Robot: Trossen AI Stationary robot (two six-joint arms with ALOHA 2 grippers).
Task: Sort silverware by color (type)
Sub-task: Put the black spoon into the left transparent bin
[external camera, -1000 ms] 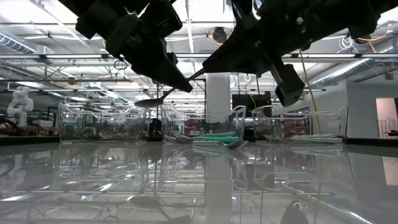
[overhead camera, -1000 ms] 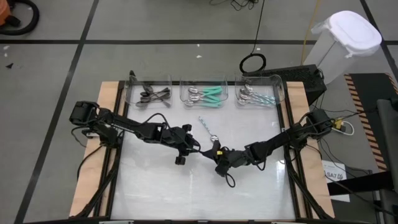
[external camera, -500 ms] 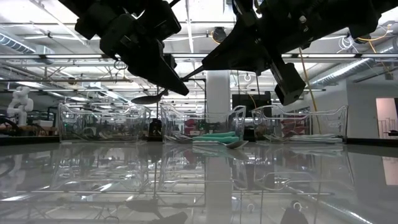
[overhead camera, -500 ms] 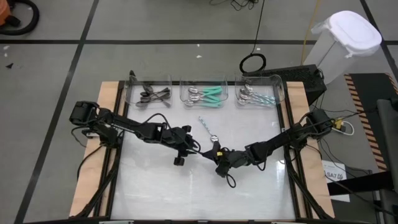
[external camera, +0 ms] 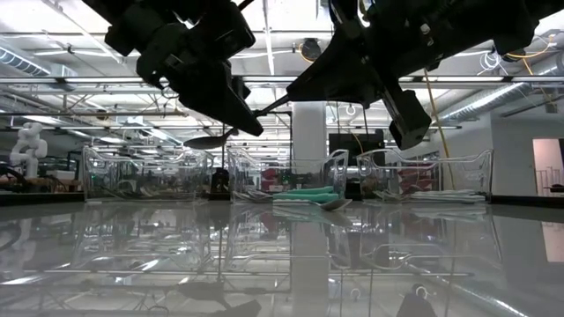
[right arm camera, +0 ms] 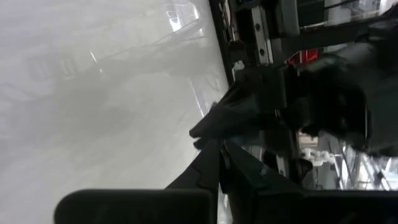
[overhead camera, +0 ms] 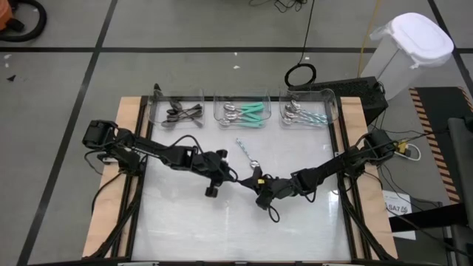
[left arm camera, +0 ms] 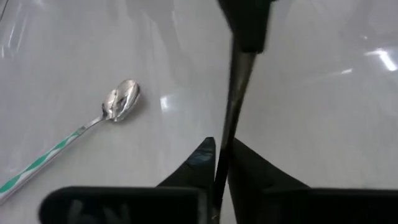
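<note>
A dark spoon hangs in the air over the middle of the table, held between both grippers. My left gripper comes in from the table's left and is shut on its handle. My right gripper comes in from the right and is shut on the handle's end. A silver spoon with a teal-striped handle lies flat on the table just beyond them, also in the left wrist view. Three clear bins at the far edge hold dark utensils, teal-handled ones and pale-blue-handled ones. My left gripper pinches the dark spoon's handle between its two fingers, about midway between the bowl and my right gripper. The fingers slant down from the table's left. The handle runs ahead from between them; the bowl sticks out clear of the table. My right gripper pinches the free end of the spoon's handle at its fingertips, coming from the table's right and pointing slightly down. The spoon is lifted clear of the table, and its bowl end hangs lower than the held end.
Wooden rails run along the table's left and right sides. A white lidded bin and a dark box stand off the table at the far right. The glossy table surface stretches toward the near edge.
My left gripper has shut on the dark spoon's handle while staying in place. The spoon's bowl has shifted slightly, and my right gripper has kept its hold on the handle's end.
</note>
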